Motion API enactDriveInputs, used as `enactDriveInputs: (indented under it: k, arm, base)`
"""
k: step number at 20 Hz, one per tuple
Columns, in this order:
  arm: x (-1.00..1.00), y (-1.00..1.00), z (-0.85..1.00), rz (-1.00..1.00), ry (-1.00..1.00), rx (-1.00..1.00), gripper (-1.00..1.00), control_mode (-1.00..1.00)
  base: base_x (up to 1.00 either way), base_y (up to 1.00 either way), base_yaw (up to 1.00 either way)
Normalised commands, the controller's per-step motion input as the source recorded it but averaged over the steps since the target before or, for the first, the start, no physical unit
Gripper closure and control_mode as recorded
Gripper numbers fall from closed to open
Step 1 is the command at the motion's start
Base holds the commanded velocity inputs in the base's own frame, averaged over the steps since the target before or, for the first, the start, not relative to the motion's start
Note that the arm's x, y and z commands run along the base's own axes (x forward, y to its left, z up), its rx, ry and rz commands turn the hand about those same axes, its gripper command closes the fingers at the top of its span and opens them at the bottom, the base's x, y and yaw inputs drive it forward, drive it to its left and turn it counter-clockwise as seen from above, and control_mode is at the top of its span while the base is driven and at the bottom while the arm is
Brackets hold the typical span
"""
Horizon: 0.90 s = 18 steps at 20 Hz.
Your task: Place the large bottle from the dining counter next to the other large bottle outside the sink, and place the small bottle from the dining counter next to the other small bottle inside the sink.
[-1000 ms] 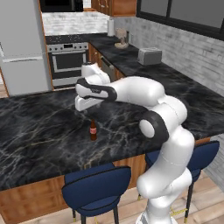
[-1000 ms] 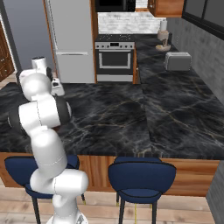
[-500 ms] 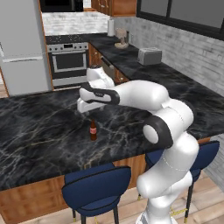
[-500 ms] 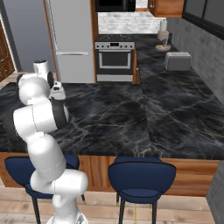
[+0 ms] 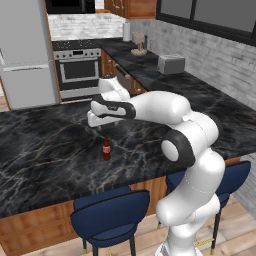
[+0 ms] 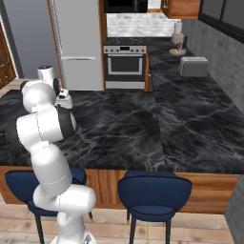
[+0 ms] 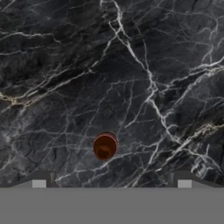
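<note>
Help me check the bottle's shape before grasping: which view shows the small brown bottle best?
The left base view: the small brown bottle stands upright in full side profile on the counter. The hand view looks straight down onto its top.

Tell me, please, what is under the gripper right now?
A small bottle stands upright on the dark counter, seen cap-up in the hand view. The gripper hovers above it, jaws open.

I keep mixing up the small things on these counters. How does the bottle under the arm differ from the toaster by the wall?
The bottle is small, slim and reddish brown; the toaster is bigger, boxy and grey. The bottle stands on the dining counter below the open gripper; the toaster sits far from the arm on the back counter. Both are upright and untouched.
</note>
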Motion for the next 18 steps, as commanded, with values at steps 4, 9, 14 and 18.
enactDriveInputs:
  k: [4, 9, 14, 18]
  arm:
    - [0.00, 0.00, -0.02, -0.01, 0.00, 0.00, -1.00, -1.00]
    - [-0.12, 0.00, -0.08, -0.02, 0.00, 0.00, -1.00, -1.00]
    - [-0.22, 0.01, -0.08, -0.02, -0.02, 0.01, -1.00, -1.00]
    - [0.04, 0.00, -0.13, -0.05, -0.03, 0.00, -1.00, -1.00]
  base:
    - [0.00, 0.00, 0.00]
    - [0.00, 0.00, 0.00]
    - [0.00, 0.00, 0.00]
    - [0.00, 0.00, 0.00]
